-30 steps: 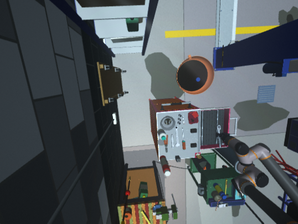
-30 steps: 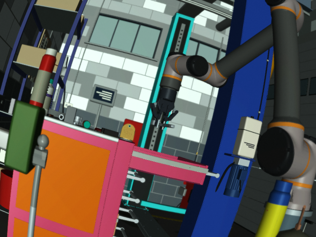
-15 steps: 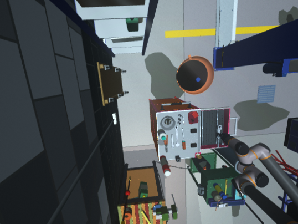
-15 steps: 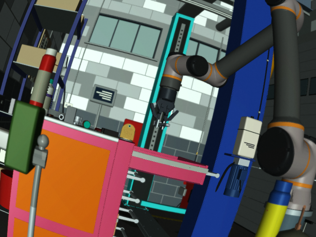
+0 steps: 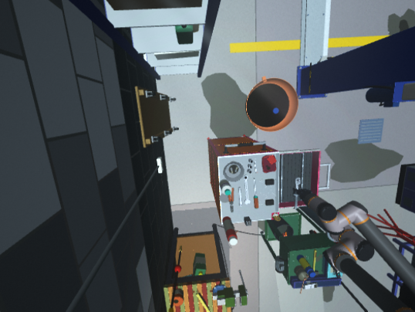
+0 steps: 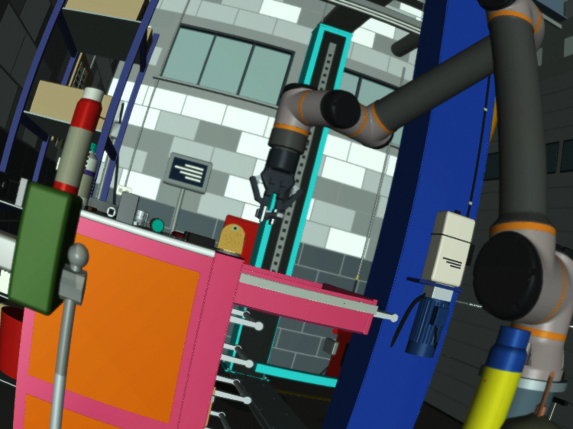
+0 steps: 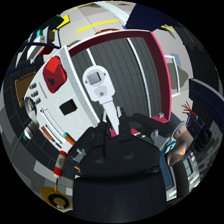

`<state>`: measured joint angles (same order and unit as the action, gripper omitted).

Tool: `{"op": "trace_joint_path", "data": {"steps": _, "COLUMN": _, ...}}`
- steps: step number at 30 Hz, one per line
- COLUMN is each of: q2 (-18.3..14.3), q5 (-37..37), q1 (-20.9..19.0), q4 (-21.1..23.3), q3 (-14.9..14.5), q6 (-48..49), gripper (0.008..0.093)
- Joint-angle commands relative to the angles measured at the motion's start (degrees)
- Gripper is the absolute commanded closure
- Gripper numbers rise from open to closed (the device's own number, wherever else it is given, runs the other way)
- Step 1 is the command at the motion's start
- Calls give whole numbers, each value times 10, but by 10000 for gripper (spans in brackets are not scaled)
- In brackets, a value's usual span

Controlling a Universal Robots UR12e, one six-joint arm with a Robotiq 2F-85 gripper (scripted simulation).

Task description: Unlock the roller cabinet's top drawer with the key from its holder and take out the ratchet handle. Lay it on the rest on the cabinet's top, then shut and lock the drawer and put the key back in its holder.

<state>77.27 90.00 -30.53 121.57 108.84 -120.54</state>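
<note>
The pink roller cabinet's top drawer [image 6: 305, 296] [image 5: 299, 177] stands pulled out, its grey ribbed liner [image 7: 123, 72] showing. The white ratchet handle [image 7: 100, 87] [image 5: 297, 184] [image 6: 270, 213] hangs in the closed gripper [image 7: 113, 123] [image 6: 273, 205] well above the open drawer, held by its shaft with the square-drive head pointing away from the wrist. On the cabinet's white top [image 5: 247, 185] lie two black blocks [image 7: 68, 106] [image 5: 269, 182]. I cannot make out the key.
A red box [image 7: 54, 73] [image 5: 269, 163] sits at a corner of the cabinet's top, beside wrenches and screwdrivers [image 7: 53, 131]. A blue column [image 6: 416, 231] stands close to the drawer's front. A green cart [image 5: 304, 255] stands beside the arm.
</note>
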Motion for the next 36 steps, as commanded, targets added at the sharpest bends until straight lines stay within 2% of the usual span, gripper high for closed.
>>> {"op": "trace_joint_path", "data": {"steps": 1, "q2": -3, "q5": 0, "q1": -8, "q4": -2, "q3": -8, "q6": -7, "gripper": 934}}
{"op": "trace_joint_path", "data": {"steps": 10, "q2": -42, "q5": 0, "q1": -77, "q4": -27, "q3": -72, "q6": -77, "gripper": 934}}
{"op": "trace_joint_path", "data": {"steps": 17, "q2": -61, "q5": 0, "q1": -105, "q4": -41, "q3": -105, "q6": -105, "gripper": 934}}
{"op": "trace_joint_path", "data": {"steps": 27, "q2": -66, "q5": 0, "q1": -108, "q4": -38, "q3": -107, "q6": -109, "gripper": 934}}
{"op": "trace_joint_path", "data": {"steps": 36, "q2": -89, "q5": 0, "q1": -109, "q4": 7, "q3": -84, "q6": -109, "gripper": 934}}
